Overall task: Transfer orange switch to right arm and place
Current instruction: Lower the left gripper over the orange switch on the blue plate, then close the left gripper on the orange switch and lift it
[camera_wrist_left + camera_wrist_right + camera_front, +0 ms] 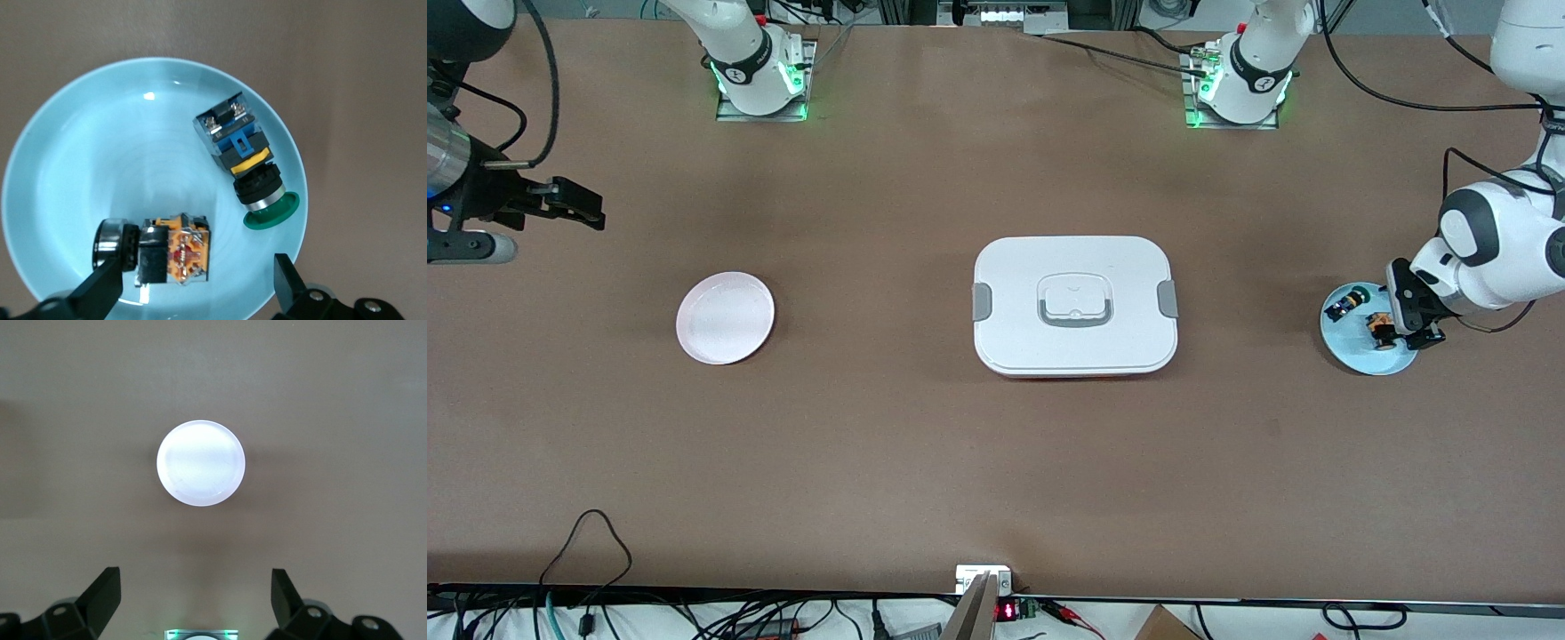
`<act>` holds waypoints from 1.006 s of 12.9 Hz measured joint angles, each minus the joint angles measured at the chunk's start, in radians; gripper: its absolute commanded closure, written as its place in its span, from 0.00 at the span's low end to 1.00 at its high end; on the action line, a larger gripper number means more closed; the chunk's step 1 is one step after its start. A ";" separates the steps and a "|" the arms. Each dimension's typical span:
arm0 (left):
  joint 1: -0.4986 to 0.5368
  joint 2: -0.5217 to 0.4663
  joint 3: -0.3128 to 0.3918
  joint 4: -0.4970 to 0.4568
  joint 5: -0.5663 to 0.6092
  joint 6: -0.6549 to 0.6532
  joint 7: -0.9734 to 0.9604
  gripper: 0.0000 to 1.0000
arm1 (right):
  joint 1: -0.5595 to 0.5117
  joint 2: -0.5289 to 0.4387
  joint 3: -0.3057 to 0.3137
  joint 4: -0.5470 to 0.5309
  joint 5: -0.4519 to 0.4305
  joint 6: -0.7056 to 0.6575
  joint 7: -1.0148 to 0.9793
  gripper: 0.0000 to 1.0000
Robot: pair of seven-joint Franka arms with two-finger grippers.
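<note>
The orange switch [1381, 331] lies on its side on a light blue plate [1352, 360] at the left arm's end of the table. In the left wrist view the switch [177, 250] shows its black body and orange block. My left gripper [1412, 322] is low over the plate, open, with its fingers on either side of the switch [193, 285]; one finger [100, 290] is next to the switch's round cap end. My right gripper [574, 204] waits open and empty in the air at the right arm's end; its wrist view [193, 592] looks down on the table.
A dark blue-and-green switch [1343, 305] lies on the same blue plate [67, 133], also in the left wrist view [243, 160]. A white lidded box [1074, 305] sits mid-table. A small white plate [725, 317] lies toward the right arm's end, also in the right wrist view [201, 463].
</note>
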 measured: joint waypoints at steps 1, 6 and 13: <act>0.002 0.003 0.000 0.002 0.000 0.002 0.009 0.00 | -0.005 -0.004 -0.006 0.000 0.017 0.000 -0.002 0.00; 0.007 0.007 -0.001 0.005 -0.006 0.033 0.047 0.00 | -0.005 -0.007 -0.004 0.000 0.028 -0.001 -0.002 0.00; -0.004 -0.015 -0.014 0.030 -0.006 0.033 0.135 0.00 | -0.002 -0.007 -0.002 0.000 0.028 0.000 -0.002 0.00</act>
